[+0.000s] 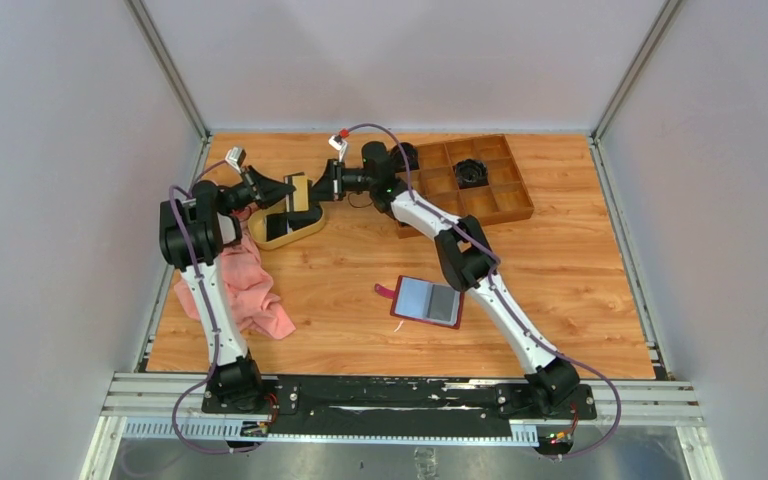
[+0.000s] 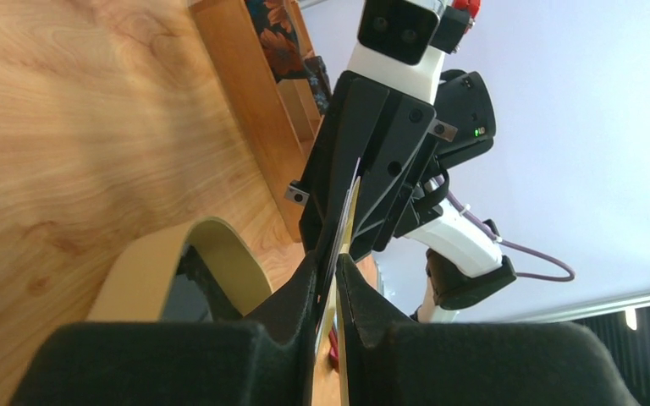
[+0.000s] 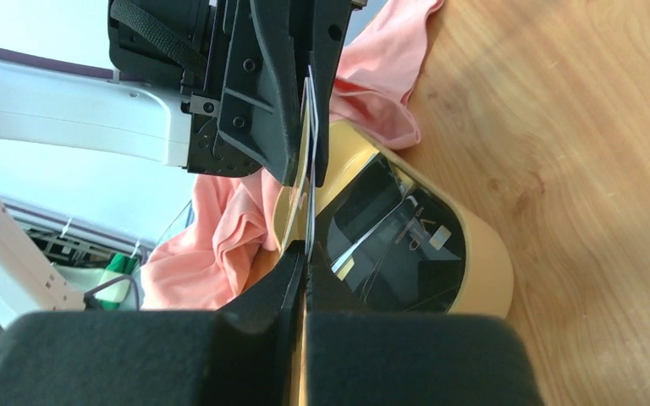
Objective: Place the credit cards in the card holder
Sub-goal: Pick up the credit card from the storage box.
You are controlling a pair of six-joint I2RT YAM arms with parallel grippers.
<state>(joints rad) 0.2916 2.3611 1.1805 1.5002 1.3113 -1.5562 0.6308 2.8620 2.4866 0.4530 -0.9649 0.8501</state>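
My right gripper (image 3: 305,254) is clamped on 1 credit card (image 3: 307,182), edge-up over the dish (image 3: 482,254), its long axis running into my left gripper (image 2: 328,271), whose grip I cannot tell; the card holder (image 1: 427,301) lies open nearer my right arm (image 1: 505,300).

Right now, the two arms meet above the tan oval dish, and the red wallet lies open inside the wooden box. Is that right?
Only the wallet's place is wrong. The red wallet lies open on the table, out in front of the wooden box, not inside it. The rest holds. The top view shows this.
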